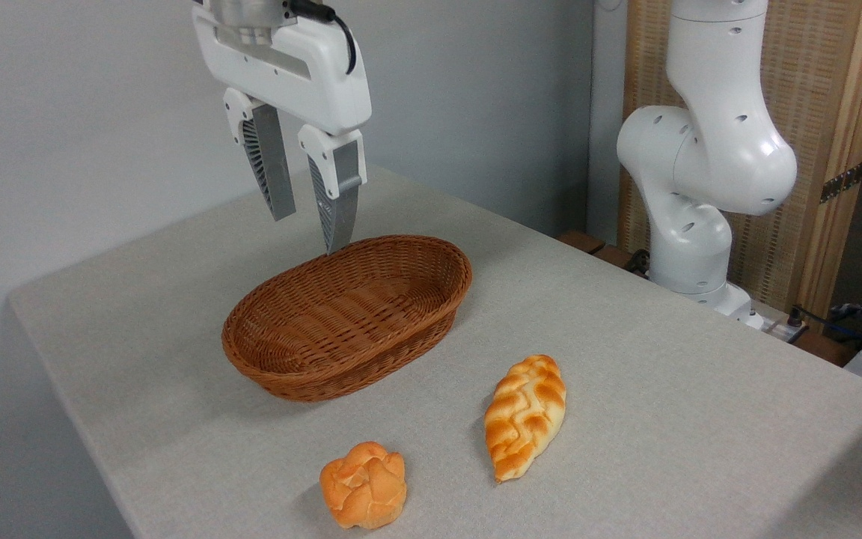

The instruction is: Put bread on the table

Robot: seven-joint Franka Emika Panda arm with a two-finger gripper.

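White two-finger gripper (310, 211) hangs above far rim of brown oval wicker basket (349, 314), grey ribbed fingers (269, 161) apart, holding nothing. Basket appears empty. Pale yellow braided loaf with toasted zigzag ridges (524, 415) lies on grey-beige cloth-covered table (670, 389), in front of basket, apart from it. Likely light, soft, squashable; grip across narrow middle. Count: one loaf, one round knotted orange roll (364, 484), one basket.

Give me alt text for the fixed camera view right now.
A braided bread loaf lies on the grey-beige table, right of a round knotted roll. Behind them sits an empty brown wicker basket, with the open, empty gripper raised above its far rim.
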